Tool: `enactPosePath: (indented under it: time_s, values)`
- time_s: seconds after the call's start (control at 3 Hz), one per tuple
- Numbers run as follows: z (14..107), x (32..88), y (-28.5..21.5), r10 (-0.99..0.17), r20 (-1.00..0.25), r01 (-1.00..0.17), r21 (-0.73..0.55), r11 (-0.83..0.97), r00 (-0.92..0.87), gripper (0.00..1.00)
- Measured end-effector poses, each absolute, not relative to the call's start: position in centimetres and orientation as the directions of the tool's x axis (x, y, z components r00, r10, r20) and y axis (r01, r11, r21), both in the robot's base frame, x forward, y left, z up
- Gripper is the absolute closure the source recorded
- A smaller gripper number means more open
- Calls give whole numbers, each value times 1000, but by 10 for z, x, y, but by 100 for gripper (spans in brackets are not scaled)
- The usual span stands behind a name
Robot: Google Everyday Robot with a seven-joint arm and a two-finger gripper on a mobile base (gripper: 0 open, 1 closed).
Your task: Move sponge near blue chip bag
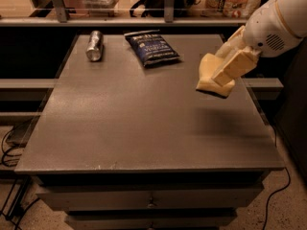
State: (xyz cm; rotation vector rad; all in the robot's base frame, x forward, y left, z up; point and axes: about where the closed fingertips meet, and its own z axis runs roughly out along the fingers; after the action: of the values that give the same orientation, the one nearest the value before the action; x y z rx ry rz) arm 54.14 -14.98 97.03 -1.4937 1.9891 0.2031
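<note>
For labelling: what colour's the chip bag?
Chip bag: dark navy, white lettering, camera view; end effector holds sponge at right.

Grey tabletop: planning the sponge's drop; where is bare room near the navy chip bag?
Bare: right of the dark navy crinkly chip bag up to the table edge, and all the grey tabletop in front. Tighter on its left, where the silver can lies. The gripper, above the right side, holds the pale yellow foam sponge.
</note>
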Motion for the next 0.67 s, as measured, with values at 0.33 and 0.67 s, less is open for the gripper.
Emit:
enactPosePath:
  time_s: [0.33,0.67]
  values:
    - [970,541,-150,-809,-567,-907,-244,344,-154,100]
    - [967,551,-148,-765,-610,-879,-229,419,-206,100]
